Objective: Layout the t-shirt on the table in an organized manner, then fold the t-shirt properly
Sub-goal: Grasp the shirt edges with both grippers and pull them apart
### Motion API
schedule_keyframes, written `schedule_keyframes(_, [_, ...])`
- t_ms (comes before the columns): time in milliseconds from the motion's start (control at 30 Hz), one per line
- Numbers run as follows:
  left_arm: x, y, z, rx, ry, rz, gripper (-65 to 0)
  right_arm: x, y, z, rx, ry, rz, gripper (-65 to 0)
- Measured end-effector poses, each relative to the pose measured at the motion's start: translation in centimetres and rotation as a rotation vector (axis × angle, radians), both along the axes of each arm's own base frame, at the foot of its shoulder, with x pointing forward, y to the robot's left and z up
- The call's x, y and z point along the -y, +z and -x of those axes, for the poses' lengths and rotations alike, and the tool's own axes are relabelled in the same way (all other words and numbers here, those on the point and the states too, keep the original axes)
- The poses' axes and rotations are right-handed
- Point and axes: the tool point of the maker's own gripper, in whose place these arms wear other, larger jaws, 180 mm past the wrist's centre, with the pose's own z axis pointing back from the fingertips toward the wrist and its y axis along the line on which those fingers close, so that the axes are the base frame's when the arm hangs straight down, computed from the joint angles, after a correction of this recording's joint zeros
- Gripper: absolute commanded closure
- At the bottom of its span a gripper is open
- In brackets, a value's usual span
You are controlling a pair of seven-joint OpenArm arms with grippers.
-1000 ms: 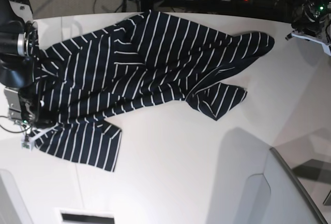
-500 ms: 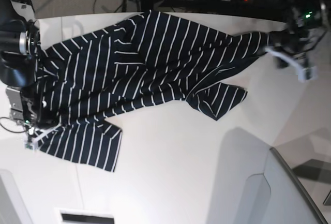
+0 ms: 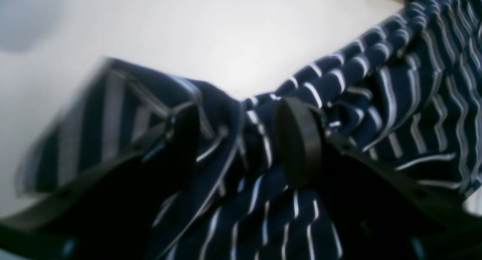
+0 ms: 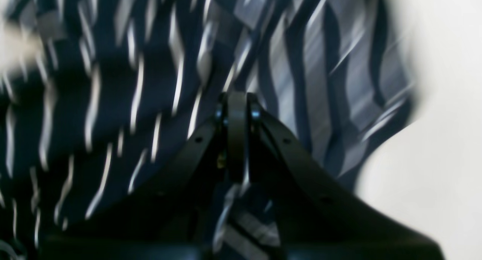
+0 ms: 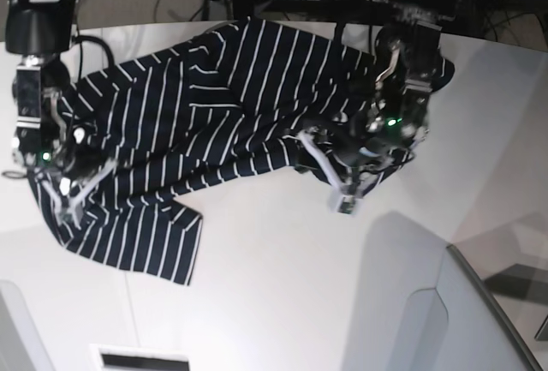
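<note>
Risk: the left claw stands spread over a bunched fold of the t-shirt; if it clamps from here it looks likely to catch several layers at once, and a pull would drag the whole sleeve instead of one edge.
Risk, other side: the right claw is clenched with cloth pinched at its tips; a hard tug against the other arm could stretch the shirt or wrench it free, and the wrist view is too blurred to tell how deep the pinch goes.
Risk, edge: the far hem lies close to the back rim of the bench, so a sideways haul might slide fabric over the rim.
Left claw: released, both pads still above the stripes, nothing gripped.
Right claw: shut tight on the shirt near its corner, bare bench just beside it.
Shirt, place: spread across the far half of the bench, between the two arms, with the near half bare.
Shirt, look: dark navy with thin white stripes, rumpled, a sleeve flopped out near the left arm and a lower flap turned out near the right arm.
Stage: by the look of it, laying out is underway and no fold is made yet.
</note>
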Motion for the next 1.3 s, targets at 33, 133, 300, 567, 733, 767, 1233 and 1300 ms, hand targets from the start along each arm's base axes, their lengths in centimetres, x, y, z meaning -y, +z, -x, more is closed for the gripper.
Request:
schedule_keyframes(33, [0.1, -0.8, 0.0, -0.021, -0.006, -0.005, -33.4, -0.3, -0.6, 0.8, -0.019, 0.0, -0.009, -1.5])
schedule_keyframes(133, [-1.0, -3.1, 0.3, -0.092, 0.013, -0.032, -33.4, 0.1, -1.7, 2.6, -0.056, -0.004, 0.001, -1.5])
schedule_keyframes(300, [-3.7, -5.8, -0.5, -0.053, 0.049, -0.047, -33.4, 0.4, -3.0, 5.0, -0.107, -0.006, 0.006, -1.5])
schedule_keyframes(567, [-7.5, -7.1, -4.4, 0.128, 0.061, -0.151, -33.4, 0.4, -4.0, 7.5, -0.183, -0.005, 0.006, -1.5])
schedule_keyframes(733, [-9.0, -6.8, -7.1, 0.129, 0.077, -0.185, -33.4, 0.7, -4.2, 7.4, -0.195, -0.008, 0.002, -1.5])
schedule_keyframes(767, [-9.3, -6.8, -7.6, 0.133, 0.081, -0.187, -33.4, 0.7, -4.2, 7.2, -0.193, -0.009, 0.002, -1.5])
schedule_keyframes(1233, [-11.8, -2.6, -11.6, 0.149, 0.117, -0.262, -33.4, -0.8, -3.6, 1.2, -0.191, 0.099, 0.056, -1.5])
schedule_keyframes(1300, [-13.2, 0.6, -12.3, 0.207, 0.187, -0.253, -33.4, -0.7, -3.5, 1.2, -0.188, 0.105, 0.061, -1.5])
